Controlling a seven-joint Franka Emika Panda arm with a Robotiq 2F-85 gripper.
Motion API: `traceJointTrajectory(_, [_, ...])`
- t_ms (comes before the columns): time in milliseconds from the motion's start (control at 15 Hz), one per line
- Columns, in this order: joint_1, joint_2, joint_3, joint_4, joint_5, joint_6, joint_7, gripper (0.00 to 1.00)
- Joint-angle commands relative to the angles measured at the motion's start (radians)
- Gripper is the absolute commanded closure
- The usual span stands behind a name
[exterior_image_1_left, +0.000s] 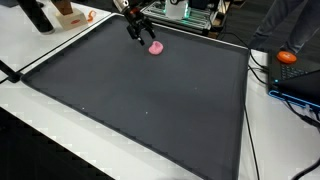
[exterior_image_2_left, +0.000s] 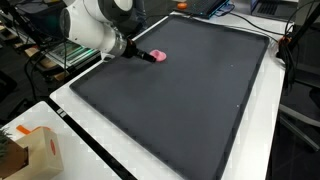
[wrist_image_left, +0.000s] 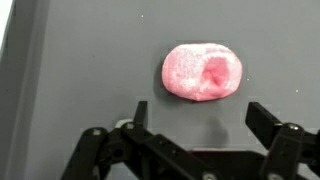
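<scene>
A pink, rounded lump with a dented top (wrist_image_left: 203, 72) lies on the dark grey mat (wrist_image_left: 80, 70). It shows in both exterior views near the mat's far edge (exterior_image_1_left: 156, 47) (exterior_image_2_left: 160, 56). My gripper (wrist_image_left: 200, 118) hangs just above the mat beside the lump, open, with nothing between its black fingers (wrist_image_left: 140, 112). In the wrist view the lump sits just beyond the fingertips, apart from them. In the exterior views the gripper (exterior_image_1_left: 136, 33) (exterior_image_2_left: 140, 53) stands right next to the lump.
The mat (exterior_image_1_left: 140, 100) covers a white table (exterior_image_1_left: 40, 140). An orange object (exterior_image_1_left: 288, 57) and cables lie off one side. A cardboard box (exterior_image_2_left: 35, 150) stands by a corner, and a wire rack (exterior_image_2_left: 70, 50) and equipment crowd the far edge.
</scene>
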Motion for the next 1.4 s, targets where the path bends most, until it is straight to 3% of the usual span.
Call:
traceJointTrajectory(0, [0.0,0.004,-0.014,-0.008,0.01,-0.031,0.009,0.0])
traceJointTrajectory(1000, [0.052,-0.096,0.01,-0.025,-0.022,0.015,0.041,0.0])
traceJointTrajectory(1333, [0.115,-0.191,0.051,-0.031,-0.138,0.114,0.169,0.0])
